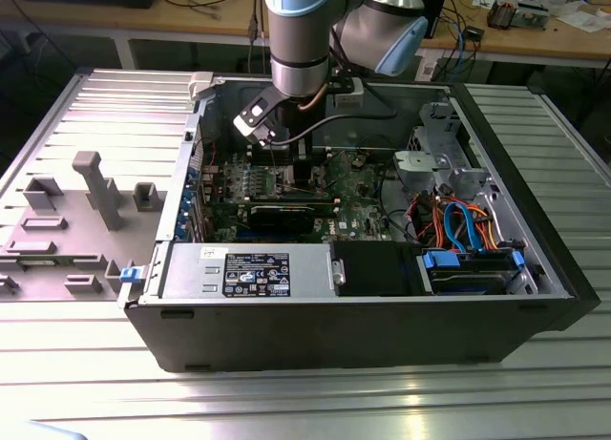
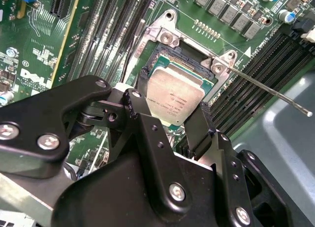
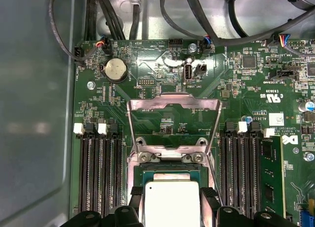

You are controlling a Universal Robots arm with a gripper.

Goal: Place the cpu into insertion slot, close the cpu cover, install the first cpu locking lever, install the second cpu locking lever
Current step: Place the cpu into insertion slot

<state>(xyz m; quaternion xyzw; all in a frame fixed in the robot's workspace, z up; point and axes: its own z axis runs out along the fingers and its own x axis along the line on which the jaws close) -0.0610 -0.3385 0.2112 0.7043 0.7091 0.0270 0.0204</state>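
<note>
In both wrist views the cpu (image 2: 174, 100) (image 3: 170, 202), a flat silvery square chip, sits between my black fingertips (image 2: 201, 119) (image 3: 208, 195). My gripper (image 2: 172, 105) (image 3: 171, 196) is shut on its two opposite edges. It hangs just over the insertion slot (image 2: 181, 53) (image 3: 147, 170), whose dark centre shows past the chip's far edge. The cpu cover (image 3: 173, 100) is swung open and stands up behind the slot. A thin locking lever (image 2: 268, 90) sticks out sideways, free of its catch. In the exterior view my gripper (image 1: 304, 170) reaches down onto the green board inside the computer case.
Long black memory slots (image 3: 101, 173) (image 3: 241, 168) flank the socket on both sides. A black graphics card (image 1: 286, 214), power supply (image 1: 248, 268) and drive cage with cables (image 1: 458, 220) crowd the case. A grey fixture (image 1: 95, 187) lies at the exterior view's left.
</note>
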